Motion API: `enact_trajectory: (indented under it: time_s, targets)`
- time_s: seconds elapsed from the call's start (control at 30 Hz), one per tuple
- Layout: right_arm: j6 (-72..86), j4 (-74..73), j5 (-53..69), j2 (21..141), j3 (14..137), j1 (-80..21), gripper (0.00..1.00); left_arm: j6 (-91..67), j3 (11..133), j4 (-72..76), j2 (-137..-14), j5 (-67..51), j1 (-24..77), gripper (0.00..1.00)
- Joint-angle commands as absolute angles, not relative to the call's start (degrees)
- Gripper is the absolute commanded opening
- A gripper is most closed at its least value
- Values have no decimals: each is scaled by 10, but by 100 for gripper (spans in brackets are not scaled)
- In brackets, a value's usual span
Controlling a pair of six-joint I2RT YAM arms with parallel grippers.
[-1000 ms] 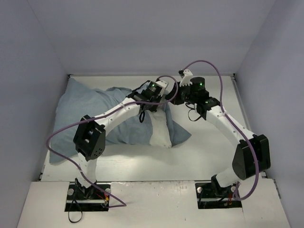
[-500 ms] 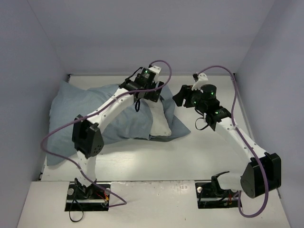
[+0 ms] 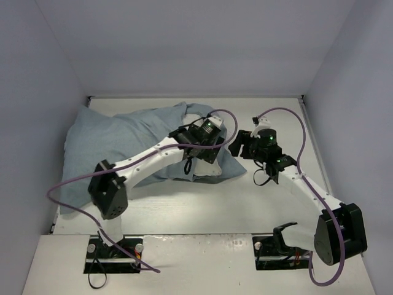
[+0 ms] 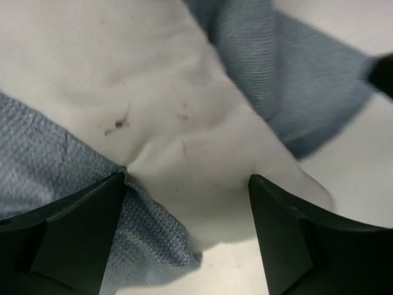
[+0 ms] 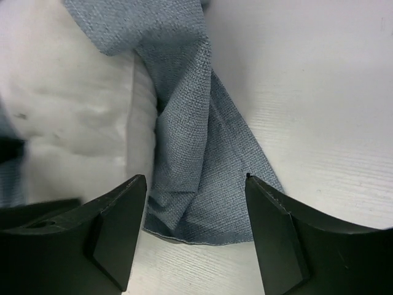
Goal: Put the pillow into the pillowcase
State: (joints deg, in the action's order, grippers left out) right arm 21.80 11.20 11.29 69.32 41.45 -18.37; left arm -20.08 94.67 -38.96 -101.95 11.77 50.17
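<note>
The pillowcase lies rumpled on the left and middle of the worktop, pale blue-grey side up, its far left corner close to the back wall. The pillow sits mostly inside it. Only its white right end shows, bare at the case's mouth near the middle of the worktop, with grey cloth bunched on both sides.

The left arm reaches across the case, and the left tool points down over that bare end. Its fingers are spread wide apart and grip nothing. In the left wrist view the tip of one finger meets the edge where grey cloth laps over the white fabric, while the other hangs over plain white pillow. A few small dark specks mark the pillow there.

The right tool is just to the right of the mouth, also spread apart and holding nothing. Below the gap between its fingers lies a folded flap of the case that trails off the pillow's end onto the bare worktop. I cannot tell whether either tool presses on the fabric.
</note>
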Motion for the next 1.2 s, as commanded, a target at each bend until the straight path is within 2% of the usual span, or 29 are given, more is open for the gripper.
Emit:
enact_trajectory:
  time_s: [0.0,0.03,0.07,0.1,0.13,0.23,0.27,0.37,0.47,0.53,0.57,0.67,0.83,0.97,1.0,1.1,1.13,1.17]
  targets:
    - [232,155,104,694,432,-185,62,-238,961,-410,-1069,196,496,77]
    - [232,156,112,707,437,-185,62,-231,968,-418,-1086,203,490,75]
    - [234,159,114,714,445,-187,62,-225,982,-426,-1091,207,486,64]
    - [236,161,117,721,449,-192,61,-220,983,-432,-1090,214,482,44]
    - [237,165,121,735,453,-196,60,-217,980,-432,-1085,222,475,0]
    - [241,177,120,768,472,-222,51,-194,969,-429,-1044,231,461,0]
    - [243,181,115,778,477,-232,42,-189,969,-429,-1039,229,457,0]
    - [251,200,93,818,498,-266,28,-176,969,-428,-1013,220,451,0]
    - [272,235,91,857,510,-275,28,-179,969,-428,-998,200,439,0]
    - [274,264,89,882,514,-277,33,-181,966,-428,-991,186,432,0]
    - [274,272,86,892,517,-278,43,-183,965,-428,-989,181,429,0]
    - [271,287,86,934,540,-282,54,-191,959,-428,-979,166,418,0]
    - [283,320,98,1006,571,-302,68,-196,963,-428,-976,148,410,0]
    - [287,356,113,1057,588,-317,71,-199,963,-428,-976,141,400,0]
    - [289,361,119,1066,591,-317,68,-199,962,-428,-976,141,398,0]
    - [273,361,111,1064,577,-316,8,-200,957,-428,-977,143,388,0]
    - [266,361,97,1050,563,-316,0,-200,955,-428,-977,152,381,0]
    - [258,360,78,1013,529,-314,0,-201,950,-426,-978,158,377,0]
